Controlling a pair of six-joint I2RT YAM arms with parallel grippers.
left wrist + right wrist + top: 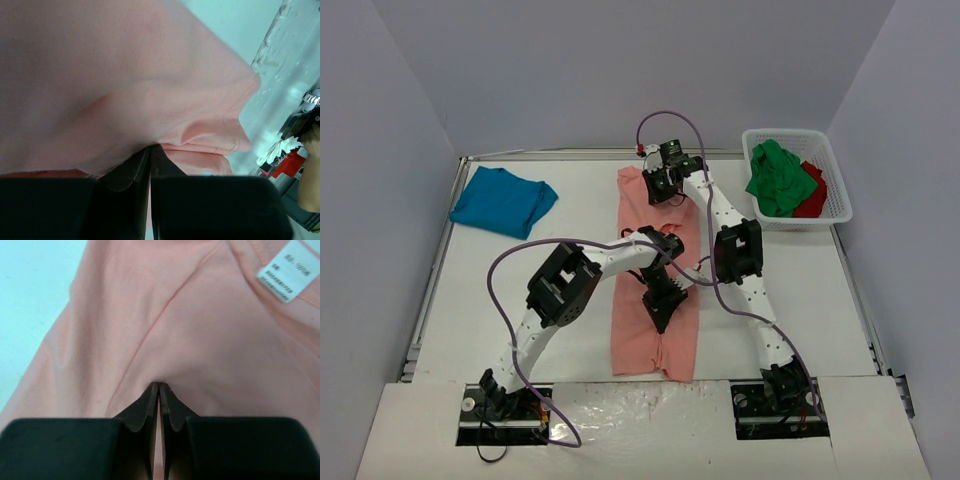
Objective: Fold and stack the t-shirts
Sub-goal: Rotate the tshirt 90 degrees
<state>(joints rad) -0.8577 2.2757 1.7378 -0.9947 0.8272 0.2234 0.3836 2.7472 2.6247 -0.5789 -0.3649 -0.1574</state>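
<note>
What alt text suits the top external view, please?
Shut jaws of two arms pinch a salmon-pink cloth t-shirt at its middle and far end. Teal-blue cloth shirt left; white plastic mesh basket of green and red shirts right.

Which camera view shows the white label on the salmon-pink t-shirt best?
The right wrist view: the white label sits close up at upper right, its print too blurred to read. The top external view shows the salmon-pink t-shirt laid out long, no label visible. The left wrist view shows only bunched pink cloth.
</note>
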